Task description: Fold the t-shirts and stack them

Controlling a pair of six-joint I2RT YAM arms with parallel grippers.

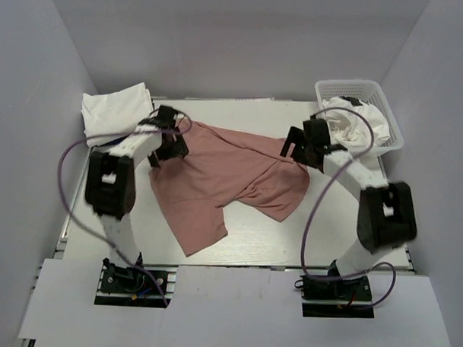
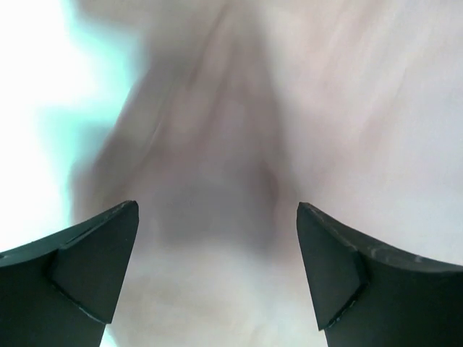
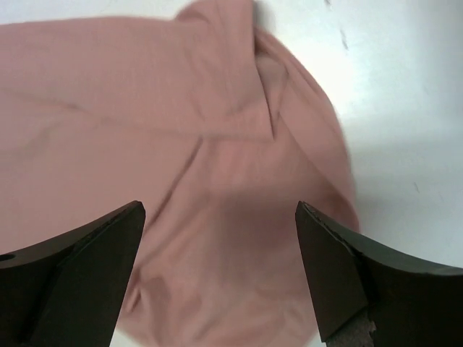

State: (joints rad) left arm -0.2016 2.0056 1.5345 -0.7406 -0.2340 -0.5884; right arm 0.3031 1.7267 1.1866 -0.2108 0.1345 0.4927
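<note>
Table (image 1: pixel 252 243): pale top with a faint wood grain, bare along the near edge from 7 to 5 o'clock and at 9 o'clock.
Pink t-shirt (image 1: pixel 216 180): lies flat on the table but rumpled, covering the centre. One corner reaches toward 11 o'clock, another toward 3 o'clock, and a long flap runs down toward 6 o'clock. Creases cross its middle, and its right part is doubled over itself.
White t-shirt (image 1: pixel 116 112): folded into a thick pad in the 10 o'clock corner.
Basket (image 1: pixel 361 88): white plastic mesh, standing upright in the 2 o'clock corner, apart from the pink t-shirt.
</note>
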